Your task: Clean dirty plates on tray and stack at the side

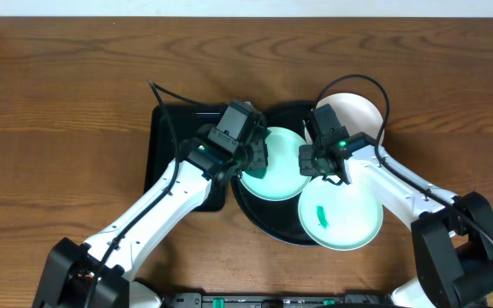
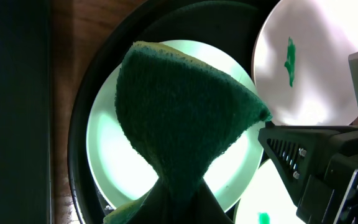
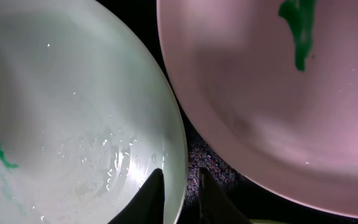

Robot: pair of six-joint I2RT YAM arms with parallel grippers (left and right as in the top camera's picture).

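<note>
From overhead, the tray (image 1: 255, 212) sits mid-table, just right of a rectangular tray (image 1: 165, 145). The left mint plate (image 1: 281, 175) lies inside it. The front mint plate (image 1: 349, 227), marked with a green smear (image 1: 321, 216), overhangs its near right rim, and the white plate (image 1: 358, 111) overlaps its far right rim. The left gripper (image 1: 253, 159) hangs over the left mint plate; the right gripper (image 1: 319, 164) is at the left mint plate's right edge. In the left wrist view, the left gripper is clamped on a green sponge (image 2: 185, 118) above the left mint plate. In the right wrist view, the right fingers (image 3: 151, 196) straddle the left mint plate's rim, narrowly apart; whether they pinch it cannot be told.
</note>
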